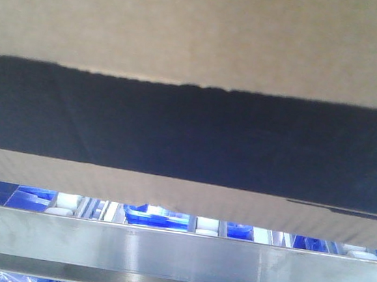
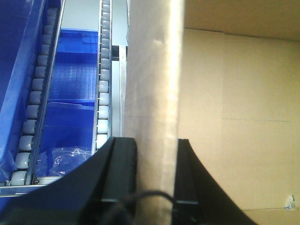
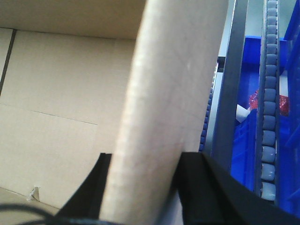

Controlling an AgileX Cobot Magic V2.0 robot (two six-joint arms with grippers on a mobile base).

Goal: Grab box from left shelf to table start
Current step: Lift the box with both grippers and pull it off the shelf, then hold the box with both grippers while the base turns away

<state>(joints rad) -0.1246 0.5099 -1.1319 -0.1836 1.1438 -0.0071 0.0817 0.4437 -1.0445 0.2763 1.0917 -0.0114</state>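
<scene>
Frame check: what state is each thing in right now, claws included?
brown corrugated cardboard box: open-topped, one wall in each claw
left claw: shut on a box wall
right claw: shut on a box wall
brushed steel shelf rail: horizontal, below the box
bright blue plastic bins: sitting in the shelf

matt cardboard box [image 1: 202,26], brushed steel shelf rail [image 1: 174,256]

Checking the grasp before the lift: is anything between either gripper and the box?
Nothing visible. The left gripper has its fingers either side of one wall of the box, and the right gripper straddles another wall, with bare cardboard directly between them. The table is out of view, so that path cannot be judged.
</scene>
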